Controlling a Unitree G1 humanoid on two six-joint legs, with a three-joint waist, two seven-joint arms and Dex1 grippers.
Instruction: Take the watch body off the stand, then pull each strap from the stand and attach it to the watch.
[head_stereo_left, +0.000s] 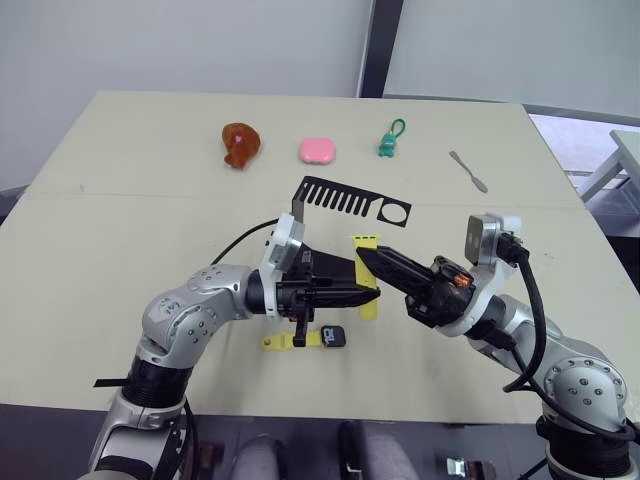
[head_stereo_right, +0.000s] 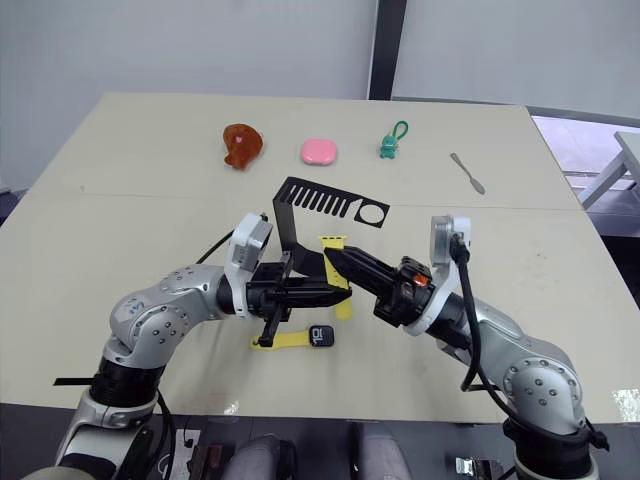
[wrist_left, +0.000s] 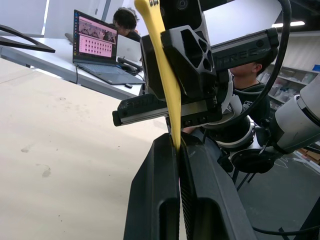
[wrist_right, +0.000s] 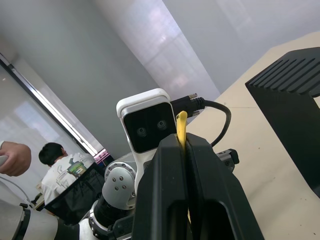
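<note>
The black stand (head_stereo_left: 345, 200) rests on the table behind both grippers. A yellow strap (head_stereo_left: 368, 308) hangs upright between them, its upper end (head_stereo_right: 334, 241) showing above the fingers. My left gripper (head_stereo_left: 374, 293) reaches in from the left, shut on this strap (wrist_left: 162, 55). My right gripper (head_stereo_left: 361, 258) comes from the right and is shut on the same strap (wrist_right: 182, 125), slightly higher. The watch body (head_stereo_left: 335, 337) lies flat on the table below the left arm. A second yellow strap (head_stereo_left: 283, 341) extends from its left side, touching it.
Along the far edge sit a brown toy (head_stereo_left: 240, 144), a pink block (head_stereo_left: 317, 150), a green keyring figure (head_stereo_left: 389, 142) and a metal utensil (head_stereo_left: 468, 171). The table's front edge (head_stereo_left: 330, 408) is close below the watch. People sit at a desk beside the table.
</note>
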